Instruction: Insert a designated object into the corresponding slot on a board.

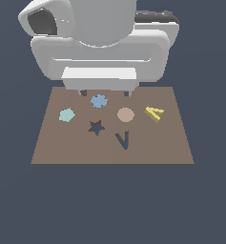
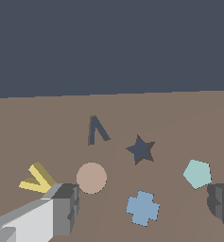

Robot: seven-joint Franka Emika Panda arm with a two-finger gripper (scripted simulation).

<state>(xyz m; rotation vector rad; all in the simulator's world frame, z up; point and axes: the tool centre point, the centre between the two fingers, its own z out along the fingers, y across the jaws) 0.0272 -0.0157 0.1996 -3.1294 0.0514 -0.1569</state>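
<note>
Yellow and untouched, the chevron block lies flat on the brown board, toward the exterior view's right and on the far half; its slot, a dark V-shaped cutout, sits nearer the camera and a little to the left of it, empty; so, judging by how things lie, nothing of the task is done yet: the block has to be reached, grasped, carried across and pressed into the cutout. The gripper hangs above the far edge of the board with its jaws spread wide and nothing between them; in the wrist view one finger shows just beside the yellow block and the other far off by the pentagon, so it is not centred over the block. Around it lie a peach disc, between the block and the board's middle; a blue cross at the far side; a pale teal pentagon on the left; a dark star cutout near the middle. The disc is the nearest neighbour and could be nudged in a wide-open approach; the path from block to slot looks otherwise free; the star cutout is the wrong hole.
</note>
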